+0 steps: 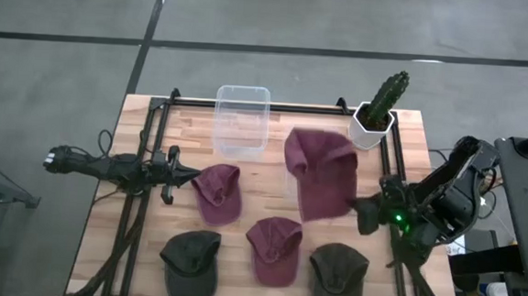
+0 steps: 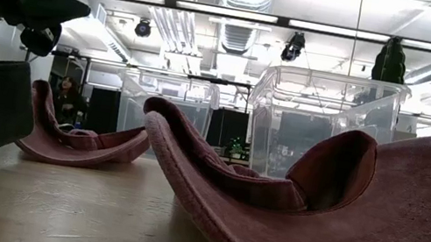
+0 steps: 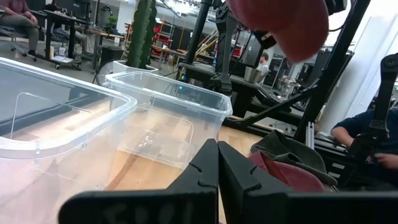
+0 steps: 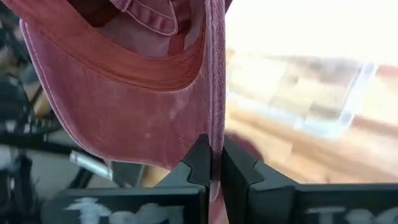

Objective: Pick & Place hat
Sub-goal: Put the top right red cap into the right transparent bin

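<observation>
5 caps show from above: 1 maroon cap (image 1: 319,172) hangs lifted over the table's middle, pinched at its edge by the right gripper (image 4: 214,163), whose fingers are clamped tight on the fabric. It hangs over one clear bin, beside another, which sits at the table's far edge. On the wooden table (image 1: 131,213) lie 2 more maroon caps, one (image 1: 218,191) near the left arm and one (image 1: 273,250) toward the front, flanked by 2 dark green caps (image 1: 190,263) (image 1: 338,277) close to the front edge. A potted cactus (image 1: 380,107) stands at the far right corner, just beside the raised cap. Bare wood lies open along the left side and between the far bin and the cactus.

The right arm reaches in from the right edge, its wrist tilted down and pointing toward the centre. The left gripper (image 1: 182,171) hovers well above the table on the left side, pointing inward, its fingers pressed together on nothing, just beside the nearest maroon cap.
</observation>
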